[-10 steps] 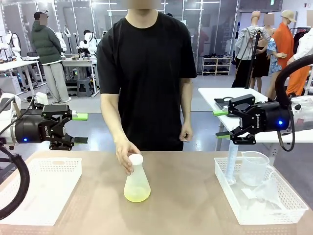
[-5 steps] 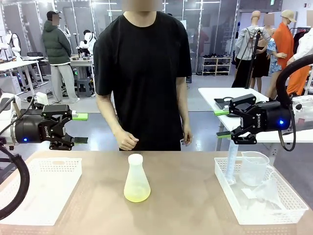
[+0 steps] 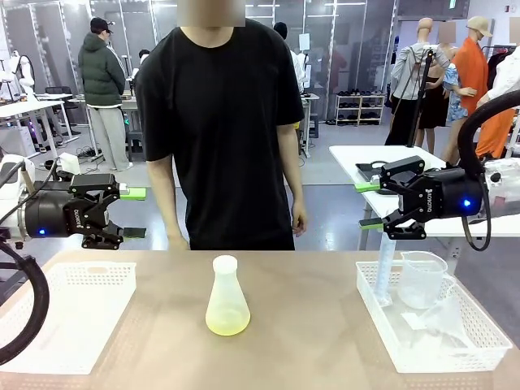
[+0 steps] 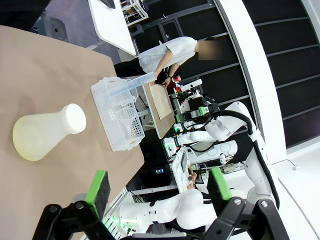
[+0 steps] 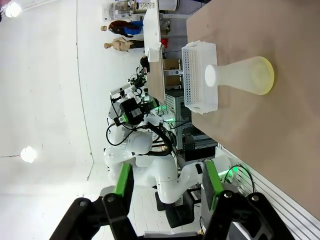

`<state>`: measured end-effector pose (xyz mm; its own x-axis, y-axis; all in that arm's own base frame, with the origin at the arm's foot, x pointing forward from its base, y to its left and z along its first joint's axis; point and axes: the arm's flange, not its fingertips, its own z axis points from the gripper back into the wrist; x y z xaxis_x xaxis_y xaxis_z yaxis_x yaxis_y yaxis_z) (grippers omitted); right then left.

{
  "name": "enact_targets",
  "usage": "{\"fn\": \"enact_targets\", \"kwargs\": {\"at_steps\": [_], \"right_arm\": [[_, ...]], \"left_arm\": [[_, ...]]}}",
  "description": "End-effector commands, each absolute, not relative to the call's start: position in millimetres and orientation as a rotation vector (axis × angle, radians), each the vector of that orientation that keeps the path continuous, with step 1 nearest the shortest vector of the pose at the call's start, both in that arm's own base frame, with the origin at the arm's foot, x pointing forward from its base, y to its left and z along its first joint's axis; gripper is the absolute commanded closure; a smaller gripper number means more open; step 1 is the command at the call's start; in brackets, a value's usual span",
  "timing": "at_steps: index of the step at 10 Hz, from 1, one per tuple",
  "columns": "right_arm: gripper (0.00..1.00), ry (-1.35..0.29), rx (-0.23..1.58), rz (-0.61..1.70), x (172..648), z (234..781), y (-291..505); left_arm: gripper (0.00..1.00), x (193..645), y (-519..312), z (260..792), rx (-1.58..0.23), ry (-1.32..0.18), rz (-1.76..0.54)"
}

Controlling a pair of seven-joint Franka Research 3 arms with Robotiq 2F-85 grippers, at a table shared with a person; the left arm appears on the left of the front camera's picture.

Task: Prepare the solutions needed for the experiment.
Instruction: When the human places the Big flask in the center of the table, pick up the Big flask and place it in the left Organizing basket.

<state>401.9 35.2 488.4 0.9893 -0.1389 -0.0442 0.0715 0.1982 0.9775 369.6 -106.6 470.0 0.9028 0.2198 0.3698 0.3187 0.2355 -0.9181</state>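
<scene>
Conical flask (image 3: 227,296), white-capped, stands upright at centre frame on the table (image 3: 313,333). The solutions (image 3: 227,323) sit as a pale yellow-green pool in its base. Its position midway between the arms suggests it is set out for pickup. Left gripper (image 3: 134,213), middle left: jaws spread wide, empty. Right gripper (image 3: 367,205), middle right above the white basket (image 3: 486,341): jaws parted, empty. The person's hand (image 3: 299,219) hangs clear of the table.

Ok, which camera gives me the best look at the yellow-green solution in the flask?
The front view: the flask stands upright and unblocked, with the solution pooled yellow-green at its base. Both wrist views show it sideways, the tint clear in the right one and fainter in the left.
</scene>
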Motion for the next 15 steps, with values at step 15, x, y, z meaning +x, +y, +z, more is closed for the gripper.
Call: {"fn": "enact_targets", "kwargs": {"at_steps": [15], "right_arm": [[0.30, -0.072, 1.363, -0.152, 402, 489, 36]], "left_arm": [[0.00, 430, -129, 458, -1.141, -1.013, -0.628]]}}
